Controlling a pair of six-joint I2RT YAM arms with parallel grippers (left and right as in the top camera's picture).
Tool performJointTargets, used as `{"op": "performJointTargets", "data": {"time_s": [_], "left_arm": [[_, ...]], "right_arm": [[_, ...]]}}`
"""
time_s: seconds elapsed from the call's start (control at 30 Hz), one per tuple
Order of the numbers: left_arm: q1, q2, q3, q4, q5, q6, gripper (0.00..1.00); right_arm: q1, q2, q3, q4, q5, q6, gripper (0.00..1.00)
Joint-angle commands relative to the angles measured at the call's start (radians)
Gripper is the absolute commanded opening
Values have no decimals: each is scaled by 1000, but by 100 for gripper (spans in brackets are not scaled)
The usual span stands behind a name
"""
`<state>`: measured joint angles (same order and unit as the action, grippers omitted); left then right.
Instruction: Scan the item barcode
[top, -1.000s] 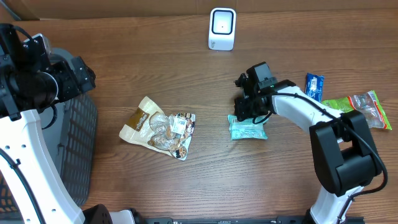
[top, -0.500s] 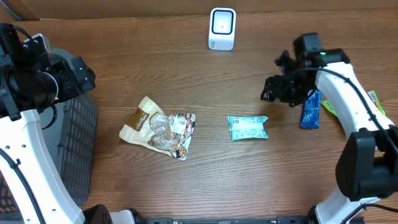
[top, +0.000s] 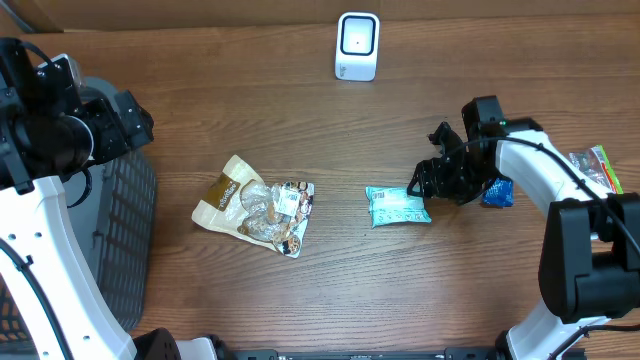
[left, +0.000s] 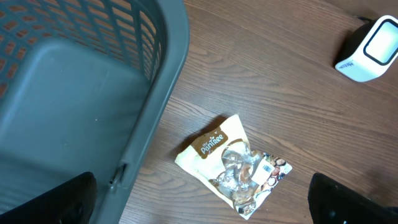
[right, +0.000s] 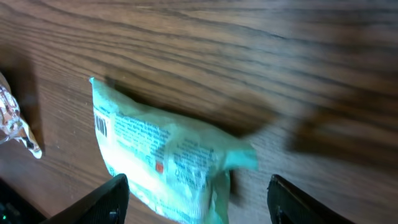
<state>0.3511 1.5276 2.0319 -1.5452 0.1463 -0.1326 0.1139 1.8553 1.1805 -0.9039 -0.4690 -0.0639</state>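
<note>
Hovering my right gripper (top: 420, 183), jaws wide and empty, at the right end of the pouch (top: 398, 206) lying flat on the table (top: 300, 120), I am aiming to pinch that end only, keeping its barcode (right: 101, 126) clear for the scanner (top: 357, 46).

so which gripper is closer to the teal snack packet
Right. The right gripper hangs open at the right end of the teal snack packet. The left gripper is far across the table, over the grey basket.

Brown wooden table (top: 250, 110), white scanner (top: 357, 46) at far edge; teal packet (top: 398, 206), brown snack bag (top: 255, 208), blue packet (top: 497, 192)
</note>
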Motion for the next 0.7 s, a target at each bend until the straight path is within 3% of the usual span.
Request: {"op": "performJointTargets", "data": {"time_s": [0.0, 0.17, 0.3, 0.33, 0.67], "left_arm": [[-5, -11, 17, 2, 8, -18, 100], [-5, -11, 17, 2, 8, -18, 100], [-5, -11, 17, 2, 8, -18, 100], [-5, -11, 17, 2, 8, -18, 100], [-5, -11, 17, 2, 8, -18, 100]], "right_arm": [[4, -5, -58, 72, -80, -11, 71], [3, -5, -140, 182, -72, 31, 68], [5, -3, -182, 257, -81, 65, 43], [5, -3, -190, 273, -88, 74, 41], [13, -2, -280, 333, -130, 117, 38]]}}
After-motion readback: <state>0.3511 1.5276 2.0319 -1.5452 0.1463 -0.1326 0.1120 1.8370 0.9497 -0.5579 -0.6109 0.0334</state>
